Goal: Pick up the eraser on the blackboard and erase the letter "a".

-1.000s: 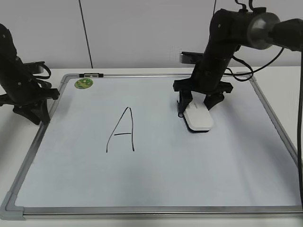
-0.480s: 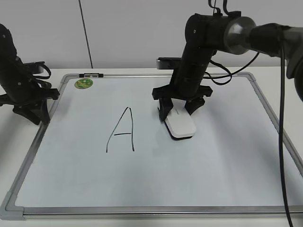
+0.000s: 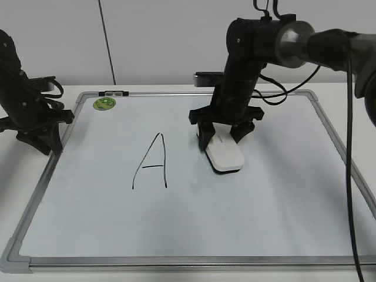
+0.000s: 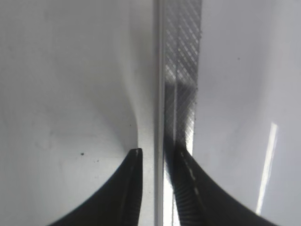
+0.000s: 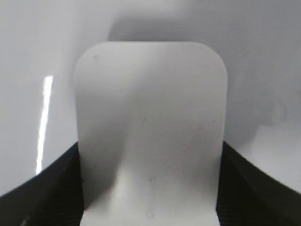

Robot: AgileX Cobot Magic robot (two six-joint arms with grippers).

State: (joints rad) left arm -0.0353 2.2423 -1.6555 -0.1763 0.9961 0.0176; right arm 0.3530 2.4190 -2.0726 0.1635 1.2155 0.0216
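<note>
The left gripper point(image 3: 40, 136) sits at the blackboard's point(image 3: 194, 223) left frame, its jaws nearly closed around the rail. A large capital "A" point(image 3: 151, 163) lies mid-board. Right of it, the right gripper point(image 3: 224, 134) clamps the white eraser point(image 3: 224, 155), pressed flat on the board

Both arms are black with a matt surface. The right arm point(image 3: 247, 70) has thick rounded segments and one grey metal cylinder joint point(image 3: 292, 44) near its top. Thin black cables point(image 3: 349, 147) hang from it in loops. Its pincer point(image 3: 221, 136) has two short, wide black fingers under a flat crossbar. The left pincer point(image 4: 155, 188) has two curved black fingers point(image 4: 124, 197), narrow at the tips, with a fine ribbed texture on the inner side.
</note>
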